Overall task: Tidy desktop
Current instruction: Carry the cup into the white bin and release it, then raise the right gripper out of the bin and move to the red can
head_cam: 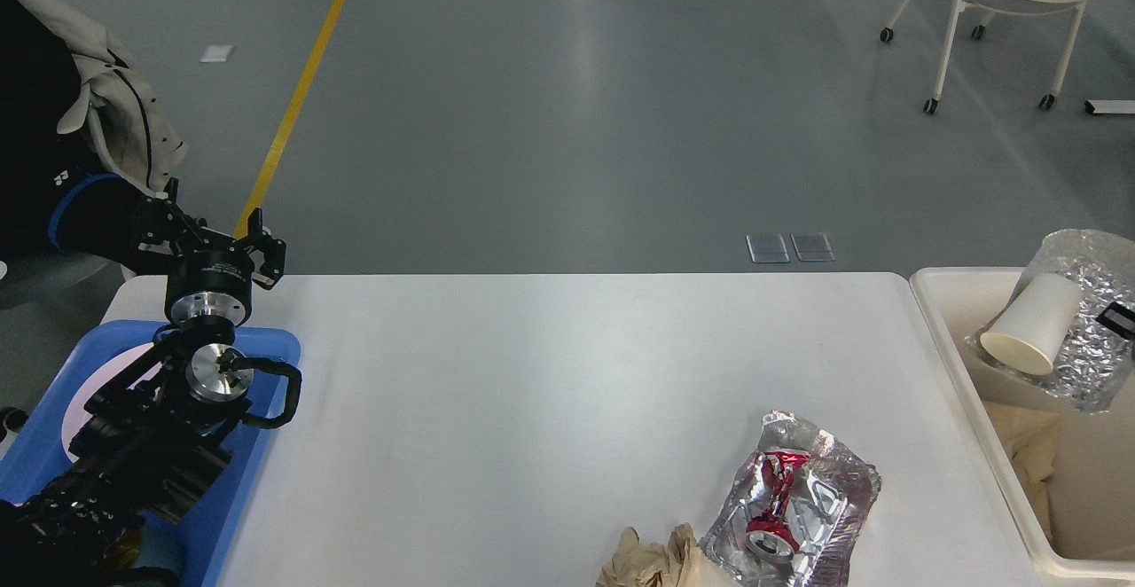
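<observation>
Desktop: the desktop point(497, 410) fills the lower middle of your head view, a wide white matte top with rounded corners, running from the blue tray on the left to the cream bin on the right.
On it, near edge: you see a foil tray point(802, 507) lying flat toward the right front, with a crushed red can point(770, 503) inside it.
Beside that: crumpled brown paper point(652, 560) touches the foil tray's left lower corner and is cut off by the bottom edge.
Bare area: the middle and far strip of the top carry nothing you can see.
Left side: a blue tray point(270, 343) sits at the left end of the top, mostly covered by your left arm.
Left gripper: the left gripper point(211, 237) stands above the far left corner with its two fingers spread apart, gripping nothing.
Right side: a cream bin point(962, 352) stands just off the right end, with brown paper point(1033, 450) in its bottom.
Over the bin: a second foil tray point(1086, 339) hangs tilted above the bin's opening, and a white paper cup point(1033, 321) lies in it, mouth facing down-left.
Right gripper: only a dark sliver of the right gripper point(1119, 317) shows at the right edge, against the foil; you cannot tell how its fingers stand.
</observation>
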### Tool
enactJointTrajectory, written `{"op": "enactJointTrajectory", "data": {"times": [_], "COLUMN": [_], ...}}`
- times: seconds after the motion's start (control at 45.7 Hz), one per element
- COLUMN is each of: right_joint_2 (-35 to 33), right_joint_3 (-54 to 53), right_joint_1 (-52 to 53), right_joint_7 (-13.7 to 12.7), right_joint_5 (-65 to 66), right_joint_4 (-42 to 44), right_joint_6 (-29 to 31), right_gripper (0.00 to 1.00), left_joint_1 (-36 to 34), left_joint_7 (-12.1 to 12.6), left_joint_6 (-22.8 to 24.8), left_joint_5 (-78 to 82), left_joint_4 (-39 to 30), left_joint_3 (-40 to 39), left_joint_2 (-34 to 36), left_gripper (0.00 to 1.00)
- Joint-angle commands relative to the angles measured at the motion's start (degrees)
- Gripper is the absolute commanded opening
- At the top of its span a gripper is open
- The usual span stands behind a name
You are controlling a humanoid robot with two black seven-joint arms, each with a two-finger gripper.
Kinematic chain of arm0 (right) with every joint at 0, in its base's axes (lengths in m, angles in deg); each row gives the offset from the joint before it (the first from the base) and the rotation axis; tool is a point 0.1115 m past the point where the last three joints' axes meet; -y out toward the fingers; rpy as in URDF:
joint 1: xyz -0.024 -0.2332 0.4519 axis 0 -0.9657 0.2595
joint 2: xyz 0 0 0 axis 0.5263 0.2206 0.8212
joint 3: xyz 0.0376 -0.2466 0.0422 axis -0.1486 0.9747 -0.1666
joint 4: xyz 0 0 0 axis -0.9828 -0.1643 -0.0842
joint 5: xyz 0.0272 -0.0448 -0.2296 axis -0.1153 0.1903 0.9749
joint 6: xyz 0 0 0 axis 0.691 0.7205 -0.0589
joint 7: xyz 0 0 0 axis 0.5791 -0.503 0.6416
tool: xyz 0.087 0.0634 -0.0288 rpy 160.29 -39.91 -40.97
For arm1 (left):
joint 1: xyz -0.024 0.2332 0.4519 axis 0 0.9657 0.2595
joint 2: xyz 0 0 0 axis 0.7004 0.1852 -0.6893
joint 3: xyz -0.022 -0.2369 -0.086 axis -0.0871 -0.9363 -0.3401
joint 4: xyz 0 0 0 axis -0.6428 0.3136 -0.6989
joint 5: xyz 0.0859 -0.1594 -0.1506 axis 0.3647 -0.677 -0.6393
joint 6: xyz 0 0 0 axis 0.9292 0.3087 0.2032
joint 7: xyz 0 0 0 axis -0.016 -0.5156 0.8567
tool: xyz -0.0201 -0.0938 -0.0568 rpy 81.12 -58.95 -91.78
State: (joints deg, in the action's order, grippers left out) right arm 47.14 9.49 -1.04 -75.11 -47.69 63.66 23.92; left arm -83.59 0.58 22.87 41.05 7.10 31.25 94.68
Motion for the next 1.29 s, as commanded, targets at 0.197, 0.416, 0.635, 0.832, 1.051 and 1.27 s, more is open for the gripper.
{"op": "enactJointTrajectory", "data": {"times": [0.197, 0.416, 0.635, 0.832, 1.051, 1.27], "right_joint_2": [4.2, 4.4, 4.4, 4.7, 5.8, 7.5], "right_joint_3": [0.1, 0.7, 0.6, 0.8, 1.8, 12.4], "right_joint_1": [-6.4, -7.3, -8.2, -7.5, 7.0, 31.6], "right_joint_7": [-0.4, -0.7, -0.7, -0.6, -0.7, -0.2], "right_joint_5": [-2.4, -1.7, -1.6, -1.3, -0.7, 4.7], "right_joint_4": [1.0, 0.9, 0.7, 0.1, -15.8, -46.7], "right_joint_6": [-6.0, -4.5, -4.5, -4.7, -4.5, -3.4], "right_gripper": [0.00, 1.00, 1.00, 1.00, 1.00, 1.00], "left_joint_1": [0.0, 0.0, 0.0, 0.0, 0.0, 0.0], "left_joint_7": [0.0, 0.0, 0.0, -0.1, -0.1, 0.0], "left_joint_6": [0.0, 0.0, 0.0, 0.0, 0.0, 0.0], "left_joint_5": [0.0, 0.0, 0.0, 0.0, 0.0, 0.0], "left_joint_4": [0.0, 0.0, 0.0, 0.0, 0.0, 0.0], "left_joint_3": [0.0, 0.0, 0.0, 0.0, 0.0, 0.0], "left_joint_2": [0.0, 0.0, 0.0, 0.0, 0.0, 0.0], "left_gripper": [0.98, 0.98, 0.98, 0.98, 0.98, 0.98]}}
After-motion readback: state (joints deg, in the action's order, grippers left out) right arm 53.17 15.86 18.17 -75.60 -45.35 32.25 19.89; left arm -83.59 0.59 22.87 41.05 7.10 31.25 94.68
